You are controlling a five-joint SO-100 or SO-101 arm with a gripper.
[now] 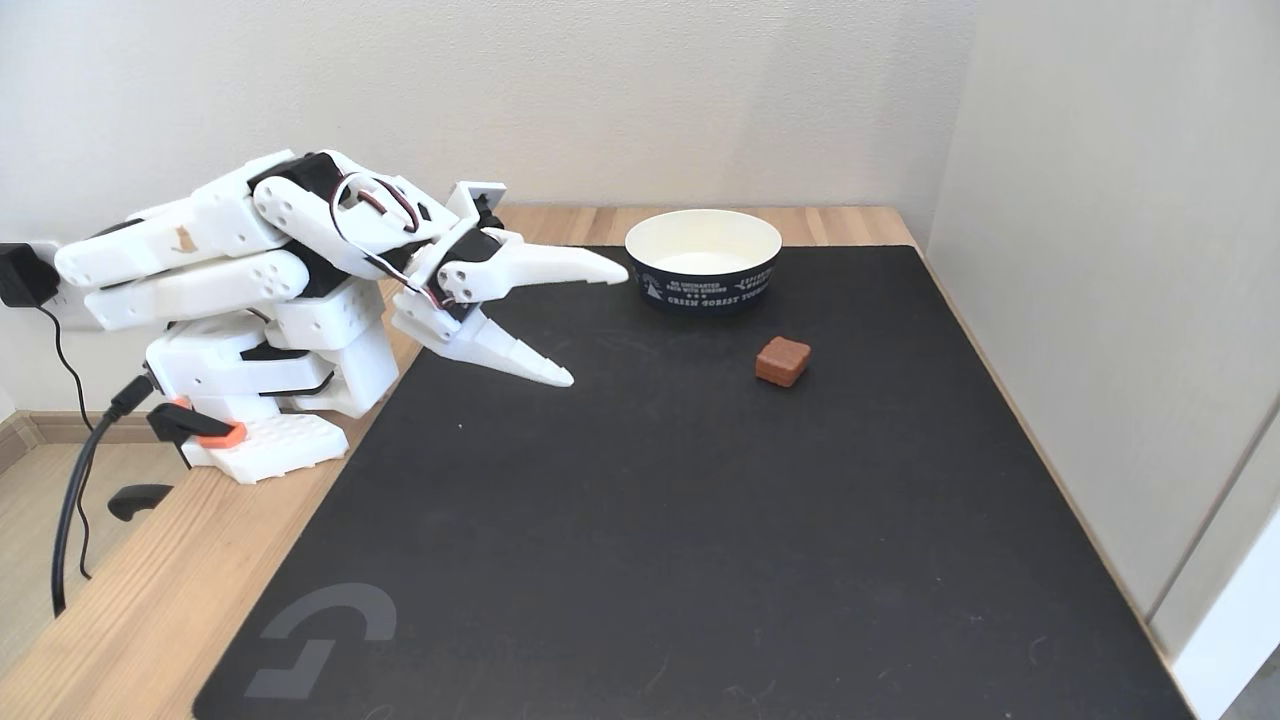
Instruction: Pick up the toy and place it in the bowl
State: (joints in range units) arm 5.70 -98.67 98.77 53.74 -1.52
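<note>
In the fixed view, your gripper [598, 322] hangs spread wide and empty over the left side of the black mat [700, 520]. The toy [782, 361] lies on the mat well to its right, slightly lower in frame, just in front of the bowl [703, 260]. I judge you must reach rightward.

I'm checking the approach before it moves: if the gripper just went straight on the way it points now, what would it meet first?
The open gripper points down and to the right. It would probably meet the mat first, short of the bowl and the toy; depth is hard to judge in this fixed view.
</note>
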